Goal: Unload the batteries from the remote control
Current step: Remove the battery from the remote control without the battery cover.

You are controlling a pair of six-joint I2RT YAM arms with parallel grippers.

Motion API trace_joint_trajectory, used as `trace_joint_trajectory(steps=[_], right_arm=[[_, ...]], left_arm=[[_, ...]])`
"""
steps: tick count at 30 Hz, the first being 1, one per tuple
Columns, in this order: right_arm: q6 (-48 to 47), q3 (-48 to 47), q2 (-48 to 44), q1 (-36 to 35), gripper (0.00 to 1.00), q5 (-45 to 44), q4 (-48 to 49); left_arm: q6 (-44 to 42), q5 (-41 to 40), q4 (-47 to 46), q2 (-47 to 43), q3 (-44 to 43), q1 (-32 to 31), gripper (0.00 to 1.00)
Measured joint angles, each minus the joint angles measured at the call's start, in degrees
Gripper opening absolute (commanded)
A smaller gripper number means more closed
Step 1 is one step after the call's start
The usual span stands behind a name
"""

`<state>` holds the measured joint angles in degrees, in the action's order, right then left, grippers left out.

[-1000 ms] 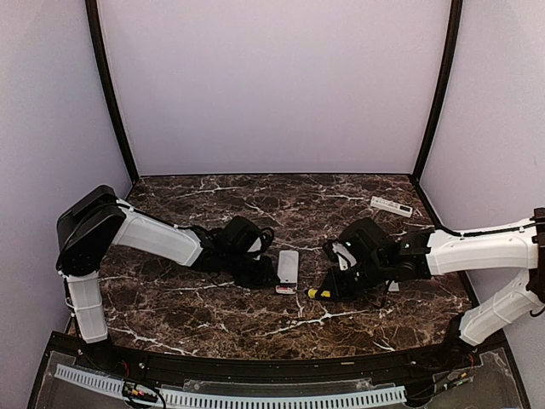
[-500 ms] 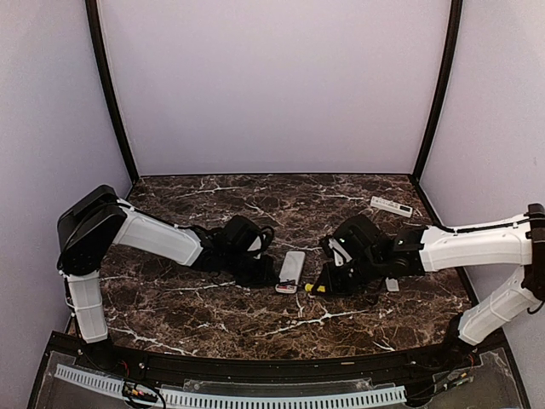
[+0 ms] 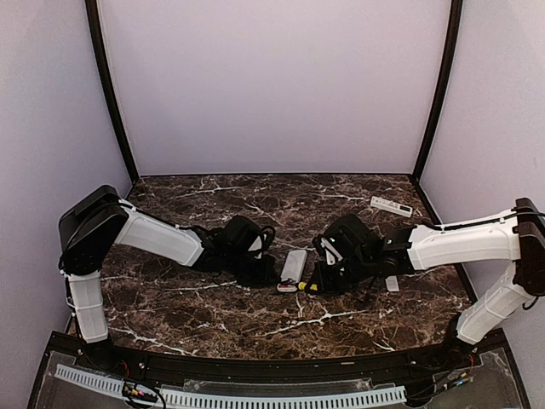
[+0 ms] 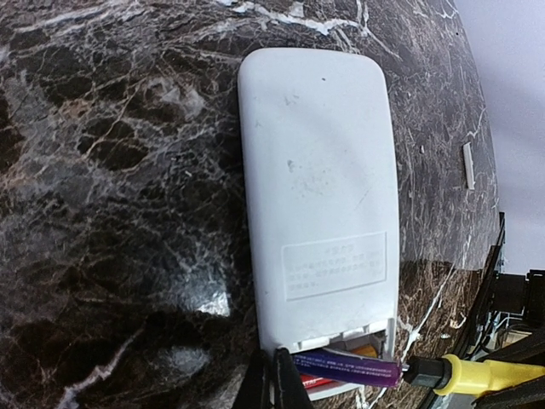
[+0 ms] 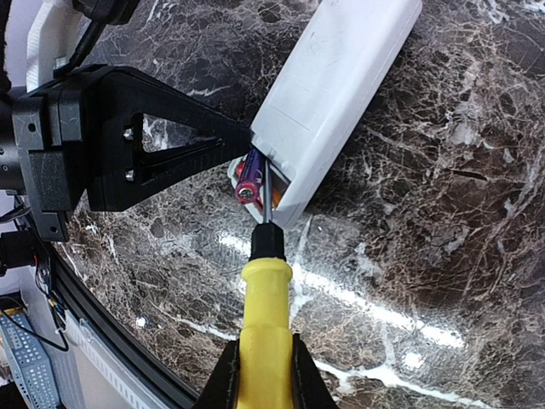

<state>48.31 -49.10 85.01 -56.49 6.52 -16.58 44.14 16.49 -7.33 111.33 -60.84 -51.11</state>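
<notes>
Marble table [image 3: 170,307] carries the remote [image 4: 319,196], face down — batteries [image 4: 345,368] sit in its open end. Left gripper [image 4: 272,377]: fingers clenched, tips at that end. Right gripper [image 5: 264,375] grasps the screwdriver [image 5: 266,315] — tip beside the batteries.

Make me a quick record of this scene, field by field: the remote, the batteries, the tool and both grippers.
remote: white rectangular plastic remote control, back side up on the dark marble table, battery bay open at one end
battery: slender purple-blue cylindrical battery lying in the open bay, some red showing beside it
tool: yellow-handled screwdriver, metal tip in the bay against the battery
left gripper: shut, tips at the remote's open end
right gripper: shut on the screwdriver handle
elsewhere: second white remote at the table's far right
</notes>
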Motion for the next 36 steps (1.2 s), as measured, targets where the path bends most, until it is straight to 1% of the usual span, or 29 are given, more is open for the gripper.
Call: trace_joint_trajectory(steps=[4, 8, 11, 15, 16, 17, 18, 23, 28, 29, 31, 36], right_arm=[[0.3, 0.2, 0.0, 0.3, 0.00, 0.1, 0.8], [0.7, 1.6, 0.0, 1.5, 0.00, 1.9, 4.0], [0.8, 2.5, 0.0, 2.0, 0.00, 3.1, 5.6], [0.8, 3.2, 0.0, 2.4, 0.00, 4.3, 7.5], [0.8, 3.3, 0.0, 2.4, 0.00, 4.6, 7.9], [0.8, 3.3, 0.0, 2.5, 0.00, 5.0, 8.3], [0.8, 3.4, 0.0, 2.5, 0.00, 5.6, 9.0], [0.6, 3.4, 0.0, 2.5, 0.00, 7.9, 12.6], [0.1, 3.4, 1.0, 2.5, 0.00, 9.3, 16.3], [0.0, 3.4, 1.6, 2.5, 0.00, 9.7, 17.2], [-0.2, 3.3, 2.8, 2.5, 0.00, 10.3, 18.3], [-0.5, 3.3, 5.7, 2.5, 0.00, 11.2, 20.1]], left_arm=[[0.1, 0.0, -0.3, 0.0, 0.0, 0.0, 0.05], [0.4, -0.3, -0.5, 0.0, 0.1, 0.0, 0.12], [0.8, -0.7, -1.0, 0.0, 0.6, 0.0, 0.15], [1.6, -2.0, -1.6, -0.9, 2.1, 0.1, 0.22], [1.7, -2.3, -1.9, -1.4, 2.7, 0.1, 0.25], [1.9, -2.9, -1.9, -2.1, 3.5, 0.1, 0.27], [2.1, -3.6, -2.1, -3.0, 4.5, 0.1, 0.31], [3.3, -6.8, -1.7, -8.0, 8.9, 0.1, 0.40], [4.6, -9.4, -0.4, -12.3, 11.5, 0.1, 0.44], [4.9, -9.9, -0.2, -13.0, 12.2, 0.1, 0.47], [5.5, -10.4, 0.2, -14.2, 13.4, 0.1, 0.51], [7.3, -11.9, 2.1, -18.1, 17.9, 0.1, 0.53]])
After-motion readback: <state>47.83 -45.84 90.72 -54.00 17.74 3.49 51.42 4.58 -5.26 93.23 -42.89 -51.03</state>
